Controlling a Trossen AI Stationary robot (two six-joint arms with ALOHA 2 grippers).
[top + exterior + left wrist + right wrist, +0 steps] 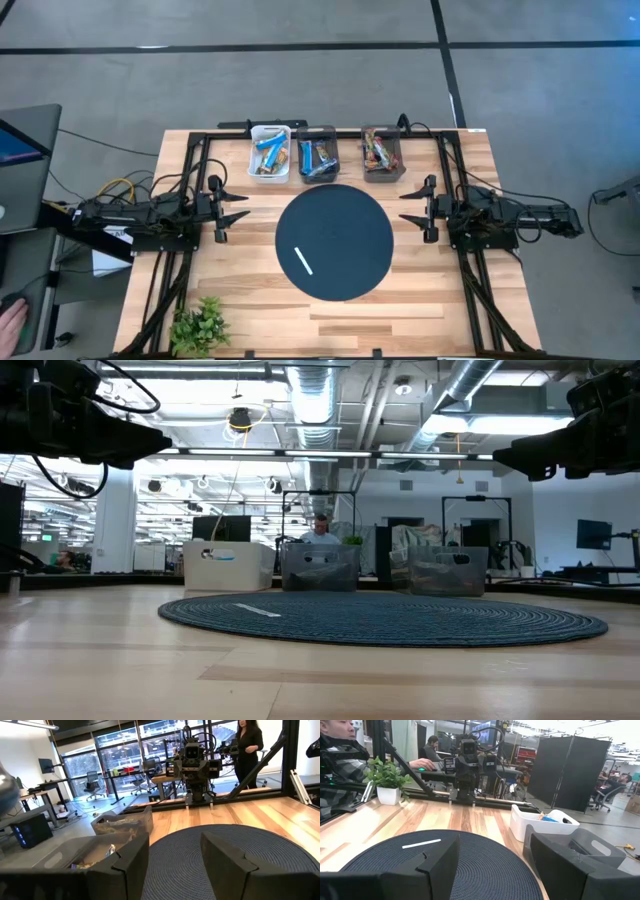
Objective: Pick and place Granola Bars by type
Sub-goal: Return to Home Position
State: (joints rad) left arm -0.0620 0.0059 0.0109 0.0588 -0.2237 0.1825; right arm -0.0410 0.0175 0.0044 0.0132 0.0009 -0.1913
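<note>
At the centre of the pale wooden counter point(430, 300) lies the round dark blue woven mat point(335, 235). I place everything else against it.

Left tool point(243, 206): level with the mat's far part, just off its rim on the left arm's side. The dark fingers point(125, 865) are partly open with nothing between them.

Right tool point(405, 207): mirrored just off the opposite rim, pointing in at the mat. Its fingers point(437, 860) are somewhat wider apart and it is empty. The low view shows both arms held high above the counter.

Small wrapped granola bars point(271, 155): none on the mat. All that I can see sit in three bins in a row just beyond the mat's far rim.
- White plastic bin point(271, 129), towards the left arm's side: blue and orange-brown wrappers.
- Dark grey middle bin point(318, 128): blue wrappers with something darker that I cannot make out.
- Dark grey end bin point(383, 129), towards the right arm's side: reddish, multicoloured wrappers.

I cannot count the bars per bin.

On the mat, near its near-left rim, a thin white stick point(303, 260) lies at a slant. A small green potted plant point(200, 325) stands at the counter's corner, well out from the mat on the left arm's side.
</note>
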